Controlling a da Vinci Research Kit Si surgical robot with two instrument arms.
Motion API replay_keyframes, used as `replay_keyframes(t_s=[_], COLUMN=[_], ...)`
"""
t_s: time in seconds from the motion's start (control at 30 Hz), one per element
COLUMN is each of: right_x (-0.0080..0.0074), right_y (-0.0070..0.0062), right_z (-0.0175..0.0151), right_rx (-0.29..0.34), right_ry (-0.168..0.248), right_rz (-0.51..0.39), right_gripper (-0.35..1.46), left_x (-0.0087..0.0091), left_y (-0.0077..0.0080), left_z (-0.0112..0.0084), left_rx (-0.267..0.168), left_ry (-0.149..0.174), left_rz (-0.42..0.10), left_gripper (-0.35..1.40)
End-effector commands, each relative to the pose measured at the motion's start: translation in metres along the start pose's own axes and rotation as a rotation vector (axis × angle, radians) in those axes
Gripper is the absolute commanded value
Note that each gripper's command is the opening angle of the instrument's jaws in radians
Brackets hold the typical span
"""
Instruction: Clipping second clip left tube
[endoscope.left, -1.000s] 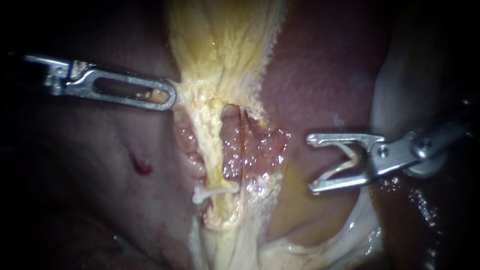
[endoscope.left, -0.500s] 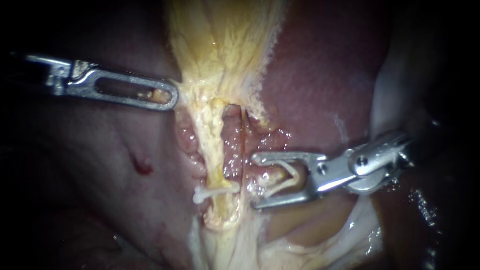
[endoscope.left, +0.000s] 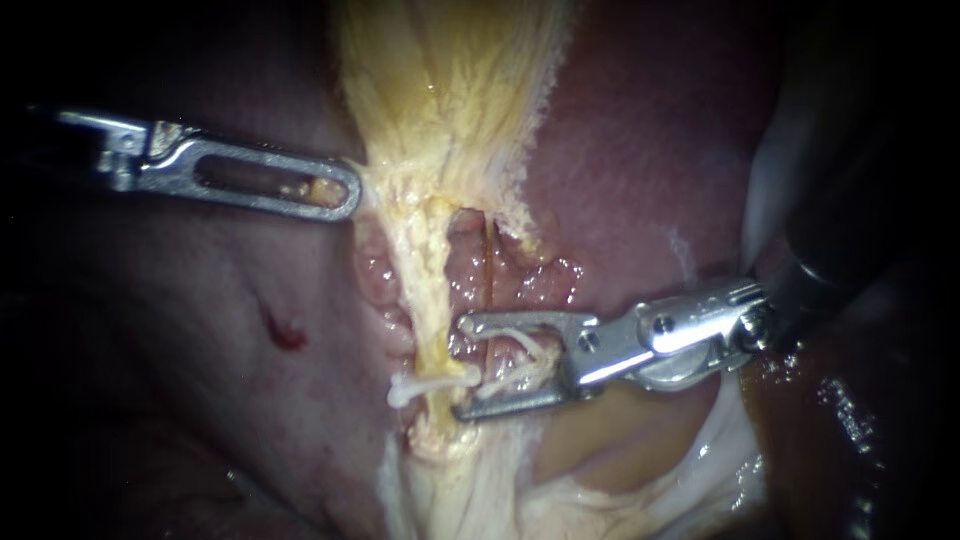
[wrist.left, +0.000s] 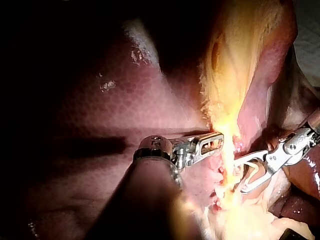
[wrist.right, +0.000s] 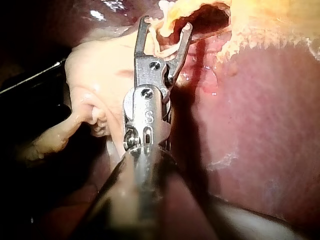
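Left tube (endoscope.left: 425, 290), a pale yellow stringy cord, runs down the middle of the endoscope view from the yellow fibrous tissue sheet (endoscope.left: 450, 90) to a frayed stump low down. A seated white clip (endoscope.left: 430, 385) of plastic already crosses it near that lower end. The right instrument (endoscope.left: 460, 368), silver with two slim straight jaws, comes in from the right. Its jaws stand wide apart and carry an open V-shaped white clip (endoscope.left: 520, 342) between them, one leg along each jaw, not squeezed. The jaw tips reach only the right edge of the left tube, the upper tip above the seated white clip, the lower tip just below it. Judgement: to do this well, advance until both tips pass clear of the tube's far side, keep the jaws square across it, leave a small gap above the seated white clip, then close. The left instrument (endoscope.left: 350, 195), silver with long windowed jaws, is clamped on the edge of the yellow fibrous tissue sheet above. It seems to hold the sheet out sideways, so the tube looks taut. In the way: a thinner reddish tube (endoscope.left: 487, 262) just right of the left tube seems to pass behind the upper jaw into the gap and could get caught in the same clip. Glistening raw red tissue bed (endoscope.left: 520, 295) behind makes the lower jaw's depth hard to judge. Right wrist view shows pale strands between the jaws, cannot tell which tube. Dark red liver (endoscope.left: 640, 150) lies all around. A small red blood spot (endoscope.left: 283, 333) sits well apart, on the left instrument's side.
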Motion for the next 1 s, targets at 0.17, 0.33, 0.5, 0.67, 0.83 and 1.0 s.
replay_keyframes(t_s=[0.17, 0.33, 0.5, 0.67, 0.83, 1.0], right_x=[-0.0010, -0.0021, -0.0027, -0.0025, -0.0019, -0.0010], right_y=[0.0012, 0.0020, 0.0023, 0.0023, 0.0022, 0.0020], right_z=[-0.0005, -0.0002, -0.0001, 0.0003, 0.0017, 0.0033], right_rx=[-0.002, -0.006, 0.001, 0.032, 0.086, 0.140], right_ry=[0.003, 0.013, 0.019, 0.060, 0.093, 0.117], right_rz=[0.055, 0.120, 0.164, 0.211, 0.236, 0.241], right_gripper=[0.49, 0.49, 0.49, 0.49, 0.49, 0.48], left_x=[0.0000, 0.0000, 0.0000, 0.0000, 0.0000, 0.0000], left_y=[0.0000, 0.0000, 0.0000, 0.0000, 0.0000, 0.0000], left_z=[0.0000, 0.0000, 0.0000, 0.0000, 0.0000, 0.0000], left_rx=[-0.001, -0.001, -0.001, -0.001, -0.001, -0.001], left_ry=[0.000, 0.000, 0.000, 0.000, 0.000, 0.000], left_rz=[0.000, 0.000, 0.000, 0.000, 0.000, 0.000], left_gripper=[-0.35, -0.35, -0.35, -0.35, -0.35, -0.35])
